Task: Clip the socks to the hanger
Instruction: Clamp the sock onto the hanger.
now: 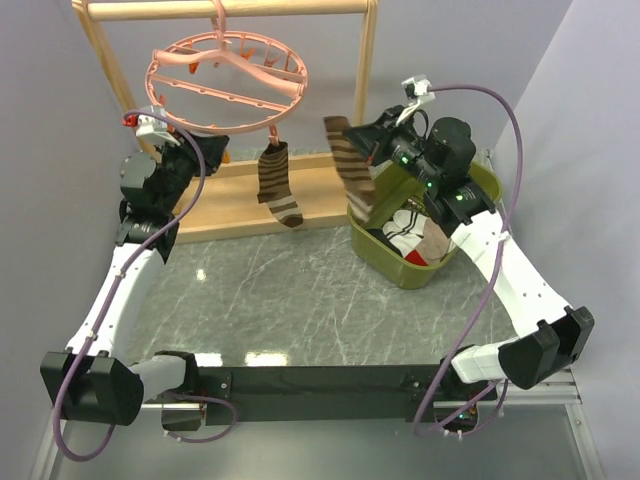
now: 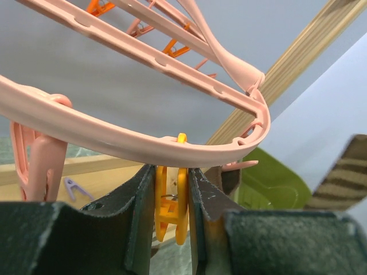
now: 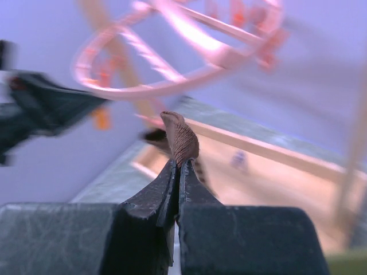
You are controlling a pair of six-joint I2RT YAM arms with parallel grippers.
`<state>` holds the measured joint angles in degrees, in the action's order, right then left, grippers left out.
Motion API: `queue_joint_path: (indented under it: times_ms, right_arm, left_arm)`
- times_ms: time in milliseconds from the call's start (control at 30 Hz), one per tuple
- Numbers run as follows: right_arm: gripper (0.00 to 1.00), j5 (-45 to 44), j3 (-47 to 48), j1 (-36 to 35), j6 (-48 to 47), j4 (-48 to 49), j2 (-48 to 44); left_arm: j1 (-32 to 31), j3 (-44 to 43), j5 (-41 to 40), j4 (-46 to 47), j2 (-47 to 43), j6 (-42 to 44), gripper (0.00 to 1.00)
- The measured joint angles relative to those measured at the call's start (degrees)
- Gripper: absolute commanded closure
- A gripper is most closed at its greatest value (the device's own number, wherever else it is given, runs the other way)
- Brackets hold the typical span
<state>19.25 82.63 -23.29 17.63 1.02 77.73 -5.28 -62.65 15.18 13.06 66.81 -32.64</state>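
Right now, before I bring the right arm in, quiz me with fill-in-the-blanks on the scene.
1. The left gripper pinches an orange ____ under the hanger's rim.
2. Already clipped and hanging from it: ____ striped sock.
3. The right gripper is shut on a second sock; other socks lie in the ____ bin.
Missing words: clip; one; green.

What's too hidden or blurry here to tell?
- Right wrist view: hanger blurred; its clips cannot be told apart.
- Right wrist view: the right tool hides all but a tip of the held sock.
- Left wrist view: the left tool flanks the orange clip; whether it gapes is unclear.
- Top view: the right arm overlaps the green bin; sock count unclear.
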Motion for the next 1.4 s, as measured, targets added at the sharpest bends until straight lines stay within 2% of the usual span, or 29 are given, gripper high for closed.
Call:
queue_joint_path:
  times_ms: [267, 433, 667, 1100, 1400]
  right_arm:
    - [1.00, 7.28, 3.17, -6.91, 4.35, 7.50, 3.28]
    - [1.00, 10.47, 3.23, -10.69, 5.77, 11.65, 11.21]
    - [1.00, 10.56, 3.30, -14.01, 4.04, 11.74, 20.85]
    - [1.00, 13.84, 10.62, -15.74, 5.35, 18.51, 27.80]
    - [1.00, 16.61, 12.61, -15.85, 7.02, 18.97, 29.86]
  left_arm:
    - [-0.50, 1.70, -1.38, 0.98, -0.61, -3.13, 0.78]
    - [-0.55, 1.70, -1.36, 1.84, -0.66, -4.07, 0.78]
    - [-0.55, 1.70, -1.20, 2.99, -0.66, -4.55, 0.78]
    - [-0.55, 2.64, 2.25, 6.10, -0.57, -4.46, 0.78]
    - [-0.55, 2.64, 3.96, 7.50, -0.52, -4.37, 0.78]
